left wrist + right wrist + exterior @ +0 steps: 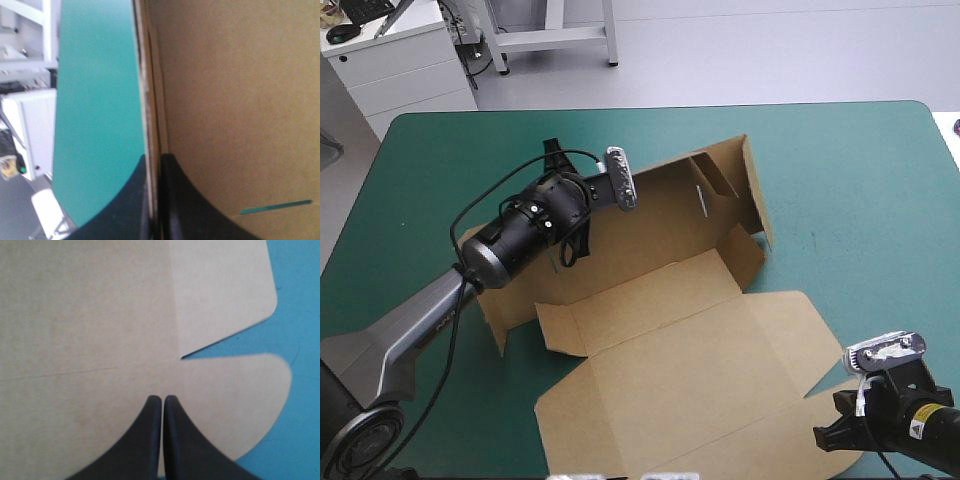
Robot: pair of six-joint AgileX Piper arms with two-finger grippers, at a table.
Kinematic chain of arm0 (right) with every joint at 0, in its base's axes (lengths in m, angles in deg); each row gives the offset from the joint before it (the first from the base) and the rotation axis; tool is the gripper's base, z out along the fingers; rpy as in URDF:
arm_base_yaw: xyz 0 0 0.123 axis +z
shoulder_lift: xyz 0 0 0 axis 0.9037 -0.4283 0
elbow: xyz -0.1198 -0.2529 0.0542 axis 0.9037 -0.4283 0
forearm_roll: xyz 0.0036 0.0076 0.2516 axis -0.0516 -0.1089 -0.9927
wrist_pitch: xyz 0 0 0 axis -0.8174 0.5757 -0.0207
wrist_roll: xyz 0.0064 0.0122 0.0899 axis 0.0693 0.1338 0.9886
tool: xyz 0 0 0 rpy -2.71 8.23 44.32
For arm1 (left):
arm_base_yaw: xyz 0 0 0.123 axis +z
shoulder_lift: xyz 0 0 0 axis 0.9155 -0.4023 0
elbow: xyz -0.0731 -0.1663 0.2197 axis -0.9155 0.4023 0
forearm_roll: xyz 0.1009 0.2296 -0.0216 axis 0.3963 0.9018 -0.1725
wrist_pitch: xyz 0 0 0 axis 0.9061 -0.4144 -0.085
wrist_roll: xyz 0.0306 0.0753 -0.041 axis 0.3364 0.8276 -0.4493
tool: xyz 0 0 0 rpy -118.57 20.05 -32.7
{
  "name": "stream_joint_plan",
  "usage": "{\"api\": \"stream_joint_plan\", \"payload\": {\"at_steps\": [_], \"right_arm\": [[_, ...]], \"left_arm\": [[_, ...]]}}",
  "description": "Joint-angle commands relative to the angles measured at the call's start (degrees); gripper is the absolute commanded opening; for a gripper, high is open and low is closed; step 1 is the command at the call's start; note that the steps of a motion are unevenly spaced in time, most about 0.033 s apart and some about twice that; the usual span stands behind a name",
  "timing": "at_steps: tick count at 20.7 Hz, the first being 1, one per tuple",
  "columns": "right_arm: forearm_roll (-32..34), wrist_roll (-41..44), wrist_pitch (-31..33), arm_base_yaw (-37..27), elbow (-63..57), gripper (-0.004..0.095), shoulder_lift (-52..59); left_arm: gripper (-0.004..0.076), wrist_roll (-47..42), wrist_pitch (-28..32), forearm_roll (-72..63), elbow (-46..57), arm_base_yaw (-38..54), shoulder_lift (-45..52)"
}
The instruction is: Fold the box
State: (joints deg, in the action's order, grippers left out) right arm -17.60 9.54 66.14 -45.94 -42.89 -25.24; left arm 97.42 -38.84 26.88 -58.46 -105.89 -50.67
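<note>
The brown box (pixel 680 370) lies in the middle of the table, its wide front panel flat and its far long wall (pixel 650 215) raised. A side wall (pixel 755 190) stands up at the far right corner. My left gripper (pixel 575 245) is at the far wall's left part. In the left wrist view my left gripper (pixel 154 160) is shut on the box, the board's edge (pixel 149 90) running between the fingers. My right gripper (pixel 825 437) is at the front right rounded flap (pixel 830 375). In the right wrist view my right gripper (pixel 161 399) is shut, its tips over the flap (pixel 240 400).
Bare teal-green cover (pixel 880 210) lies right of the box and beyond its far wall (pixel 95 100). The table's front edge is close behind my right gripper. A slit (pixel 225 347) separates the two rounded flaps ahead of the right gripper.
</note>
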Motion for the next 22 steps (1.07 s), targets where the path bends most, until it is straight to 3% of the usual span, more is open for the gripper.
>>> {"api": "stream_joint_plan", "payload": {"at_steps": [1, 6, 9, 14, 22], "right_arm": [[0.3, 1.1, -2.6, -0.4, 1.4, -0.0001, -0.4], [2.0, 3.6, -2.6, -0.4, 1.4, -0.0001, -0.4], [2.0, 4.0, -2.6, -0.4, 1.4, -0.0001, -0.4], [4.4, 6.1, -2.6, -0.4, 1.4, -0.0001, -0.4], [8.1, 11.7, -3.7, -0.4, 1.4, 0.0004, -0.4]], "left_arm": [[-0.0010, -4.0, 4.9, 11.3, 0.4, -4.9, 2.4], [-0.0010, -18.0, 9.5, 28.2, 12.5, -11.6, 6.1], [-0.0010, -34.1, 14.1, 46.4, 22.1, -15.3, 10.9], [-0.0010, -50.2, 14.8, 68.2, 33.3, -19.7, 16.5], [-0.0010, -54.1, 15.7, 71.4, 39.1, -19.9, 17.3]]}}
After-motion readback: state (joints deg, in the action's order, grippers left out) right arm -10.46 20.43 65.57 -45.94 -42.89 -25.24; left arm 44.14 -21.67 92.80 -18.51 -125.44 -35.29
